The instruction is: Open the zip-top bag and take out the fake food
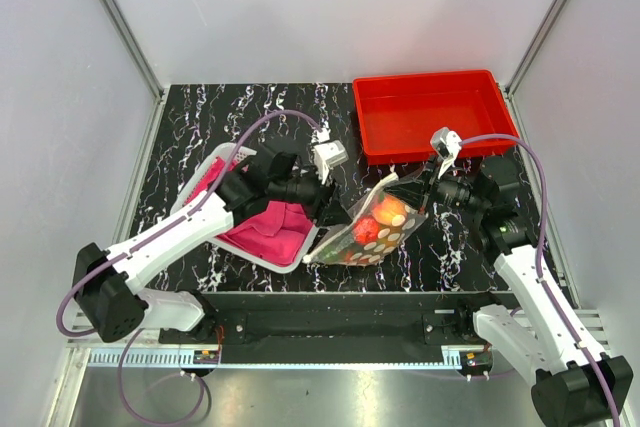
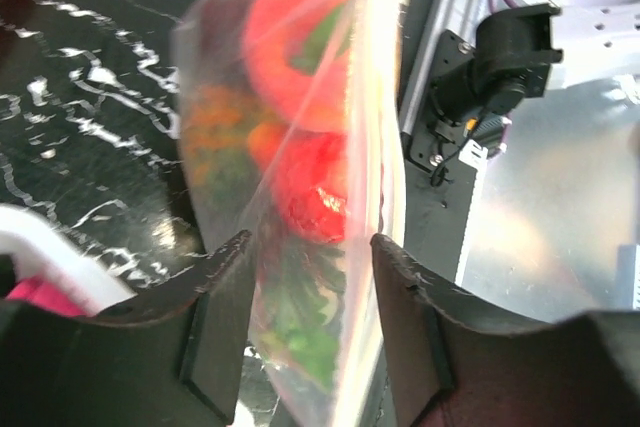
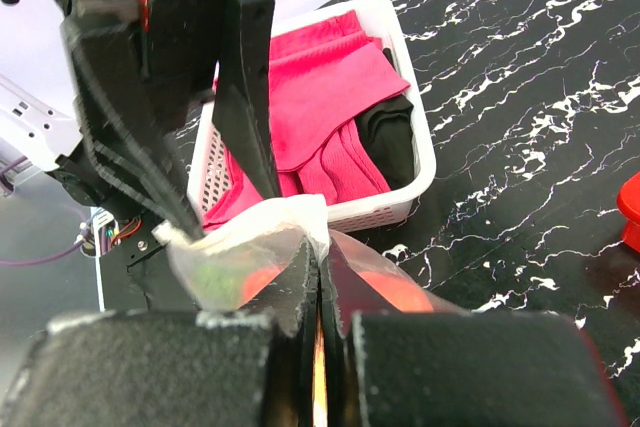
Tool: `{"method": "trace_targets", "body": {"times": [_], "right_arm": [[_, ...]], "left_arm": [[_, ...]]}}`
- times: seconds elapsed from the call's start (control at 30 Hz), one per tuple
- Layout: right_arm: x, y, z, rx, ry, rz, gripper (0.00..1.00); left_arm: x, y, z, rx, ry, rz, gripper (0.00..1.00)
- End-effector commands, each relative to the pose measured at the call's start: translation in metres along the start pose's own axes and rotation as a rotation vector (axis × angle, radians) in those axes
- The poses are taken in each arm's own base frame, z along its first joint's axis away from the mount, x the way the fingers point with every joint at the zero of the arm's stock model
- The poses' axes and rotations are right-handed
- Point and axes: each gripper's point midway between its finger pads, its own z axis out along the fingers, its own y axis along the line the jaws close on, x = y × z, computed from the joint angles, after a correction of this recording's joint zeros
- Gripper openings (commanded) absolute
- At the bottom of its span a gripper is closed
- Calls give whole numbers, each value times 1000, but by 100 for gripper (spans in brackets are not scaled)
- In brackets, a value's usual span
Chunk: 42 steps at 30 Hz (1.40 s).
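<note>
Here the zip-top bag (image 1: 365,237) lies near the middle of the counter (image 1: 200,127), between the two arms and just beside the white mesh basket (image 1: 205,172) that holds a pink cloth (image 1: 275,227). Its right end is raised off the counter, while the left end slopes down toward the basket's near corner.

The right pincer (image 1: 412,192) is clamped narrow on that raised end. In its own wrist view the two fingers (image 3: 290,292) meet with the clear film pressed between them.

The left pincer (image 1: 328,212) stands at the bag's other end. Its fingers (image 2: 225,317) are parted and sit astride the pouch, which fills the gap between them, with the white zip strip running close to the right-hand finger.

The fake food (image 1: 385,215) is inside the bag. Through the plastic a peach-orange round piece (image 2: 300,17), a red piece (image 2: 320,187) and some blurred green and orange shapes can be seen.

A red tray (image 1: 425,78) stands at the far right of the counter, apart from the bag.
</note>
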Motion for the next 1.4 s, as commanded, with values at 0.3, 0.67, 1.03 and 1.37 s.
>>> {"method": "trace_targets", "body": {"times": [0.3, 0.67, 1.03, 1.37], "right_arm": [[-16, 9, 0, -38, -43, -20, 0], [-20, 12, -3, -27, -45, 6, 4], [17, -35, -45, 573, 179, 551, 70], [2, 15, -58, 493, 144, 708, 88]], "left_arm": [[2, -21, 21, 106, 0, 4, 54], [-10, -9, 31, -14, -36, -27, 26], [-36, -31, 14, 30, -157, -79, 0], [-55, -48, 8, 83, -295, -213, 0]]}}
